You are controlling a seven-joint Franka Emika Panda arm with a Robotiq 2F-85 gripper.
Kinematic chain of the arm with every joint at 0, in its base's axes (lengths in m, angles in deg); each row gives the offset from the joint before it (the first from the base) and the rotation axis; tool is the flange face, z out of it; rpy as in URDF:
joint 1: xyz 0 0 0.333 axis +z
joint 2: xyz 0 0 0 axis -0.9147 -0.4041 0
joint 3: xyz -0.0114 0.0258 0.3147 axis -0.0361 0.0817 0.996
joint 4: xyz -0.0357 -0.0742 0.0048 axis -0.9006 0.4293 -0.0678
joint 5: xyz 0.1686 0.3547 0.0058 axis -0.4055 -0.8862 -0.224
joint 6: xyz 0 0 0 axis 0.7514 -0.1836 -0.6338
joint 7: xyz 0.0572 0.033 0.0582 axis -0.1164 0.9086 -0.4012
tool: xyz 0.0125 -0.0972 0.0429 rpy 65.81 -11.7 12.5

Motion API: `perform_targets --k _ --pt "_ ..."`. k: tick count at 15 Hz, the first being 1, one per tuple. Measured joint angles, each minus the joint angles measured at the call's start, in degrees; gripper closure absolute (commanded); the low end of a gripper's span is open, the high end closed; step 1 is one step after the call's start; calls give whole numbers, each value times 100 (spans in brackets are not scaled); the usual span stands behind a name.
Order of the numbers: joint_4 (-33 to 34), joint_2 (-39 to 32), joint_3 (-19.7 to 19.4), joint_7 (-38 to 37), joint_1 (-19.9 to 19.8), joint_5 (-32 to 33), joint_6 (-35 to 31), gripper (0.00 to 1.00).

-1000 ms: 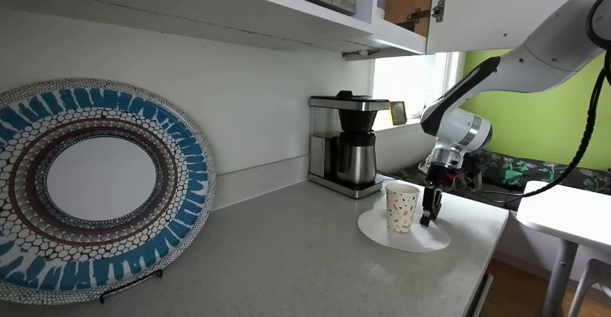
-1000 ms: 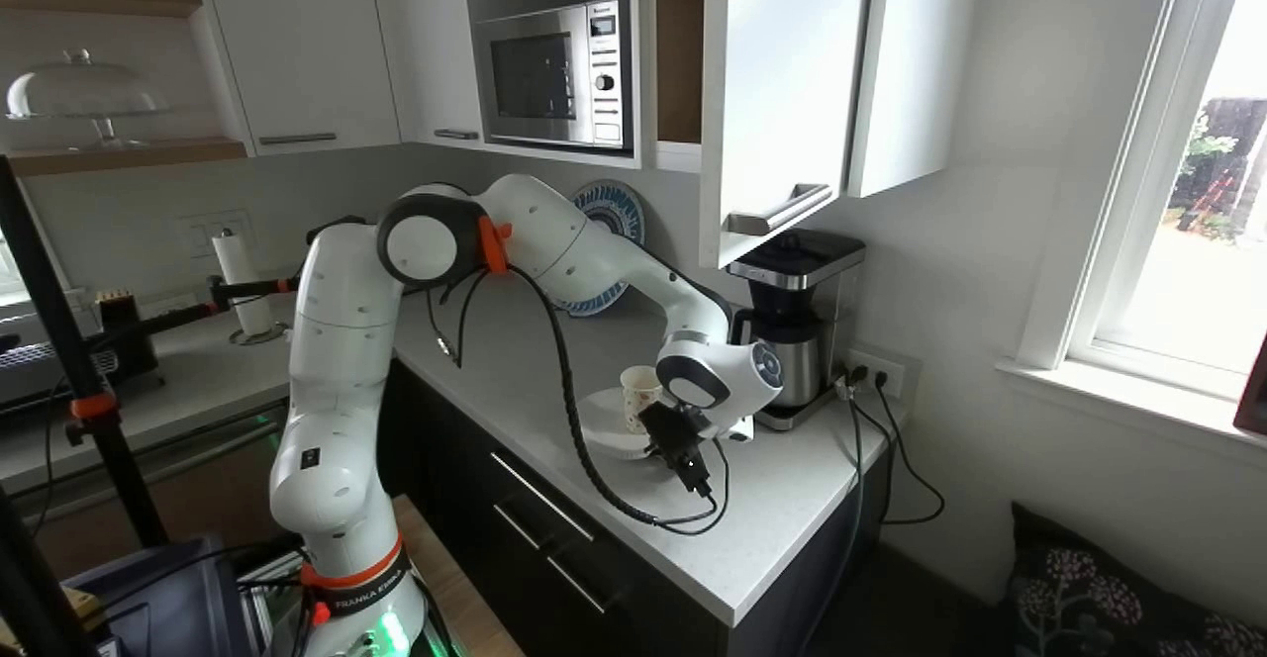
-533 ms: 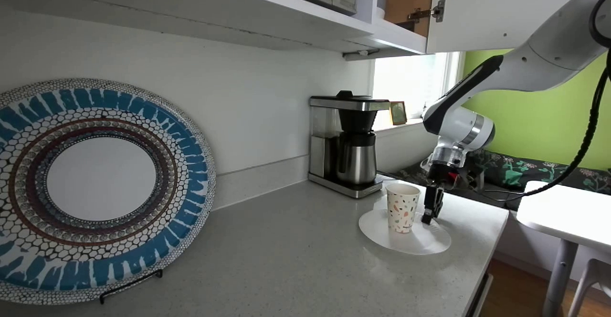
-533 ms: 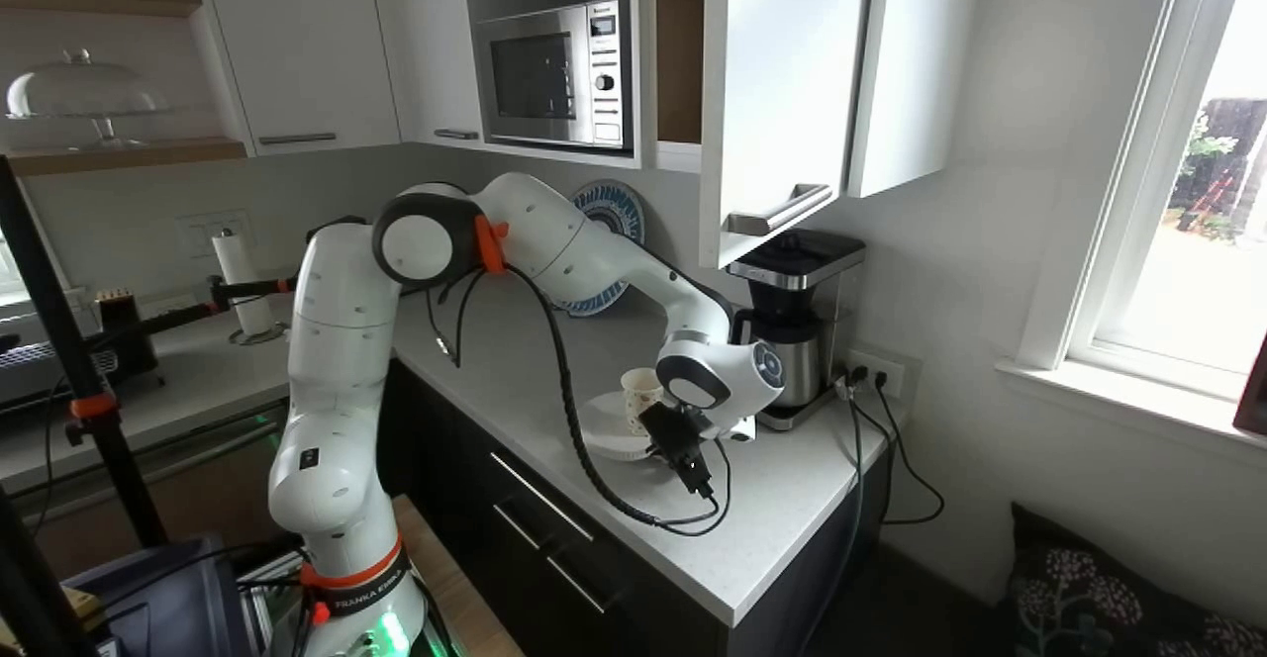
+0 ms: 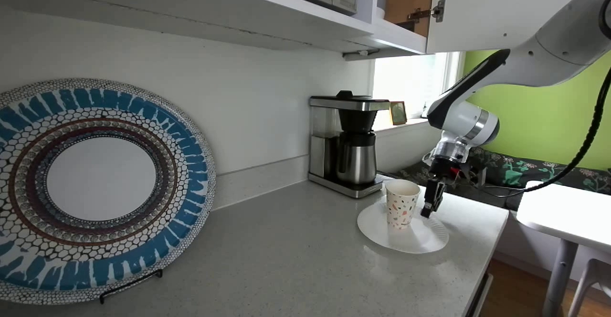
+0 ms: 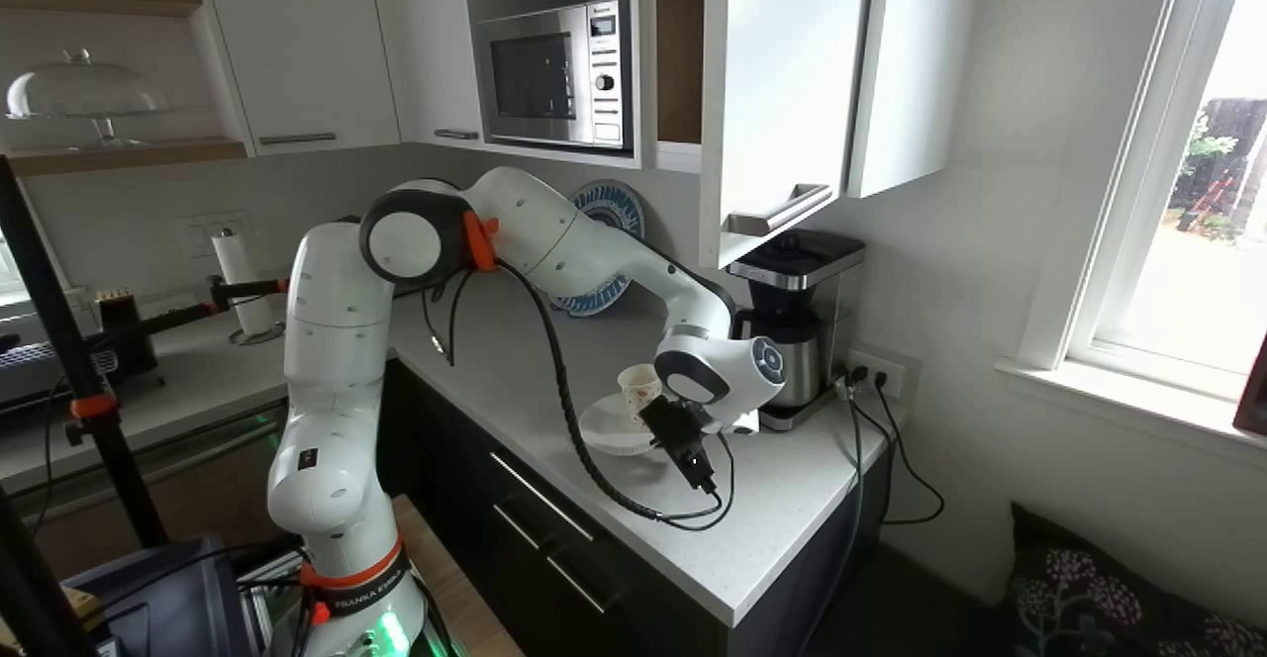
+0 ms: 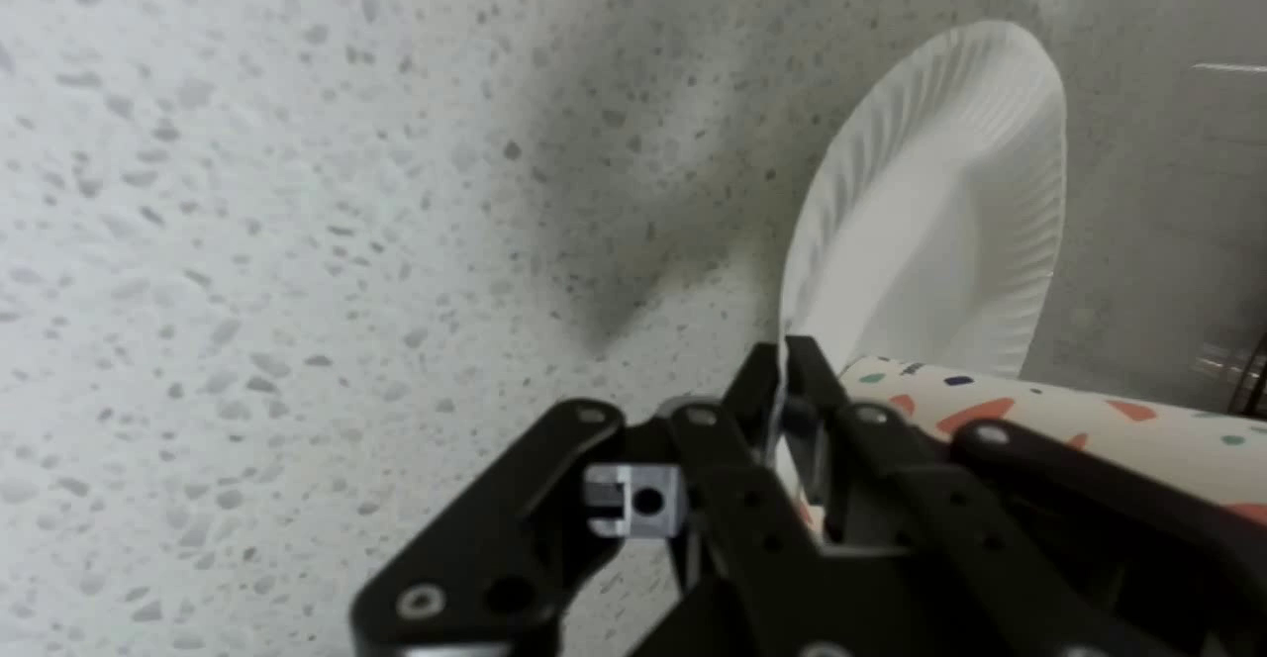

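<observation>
A white paper plate (image 5: 422,241) with a fluted rim lies low at the counter's right end; it shows in both exterior views (image 6: 606,431). A paper cup (image 5: 401,206) with coloured flecks stands on it, near upright, and also shows in an exterior view (image 6: 639,392). My gripper (image 5: 426,212) points down beside the cup. In the wrist view the gripper (image 7: 782,352) is shut on the rim of the plate (image 7: 921,212), with the cup (image 7: 1099,429) close beside one finger. I cannot tell whether the plate's underside touches the counter. In an exterior view the fingertips are hidden behind the gripper body.
A coffee maker (image 5: 351,150) stands behind the plate against the wall. A decorated round platter (image 5: 191,202) leans on a stand along the wall. An open cabinet door (image 6: 782,93) hangs above the arm. The counter (image 5: 305,269) ends at its right edge.
My gripper has risen a little, holding the plate rim. The plate and cup have shifted slightly upward with it, and the upper arm has drawn back slightly.
</observation>
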Motion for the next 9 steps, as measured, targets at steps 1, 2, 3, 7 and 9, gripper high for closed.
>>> perform_targets --k 1,2,3,7,9 --pt "-4 0 -5 26 -5 -51 0 98" --pt "-12 -1 -9 47 -12 -108 5 98" --pt "-20 -5 -12 73 -22 -187 40 98" --pt "-39 -42 -33 260 -68 -508 288 98" --pt "-52 -46 -54 346 -77 -615 388 98"
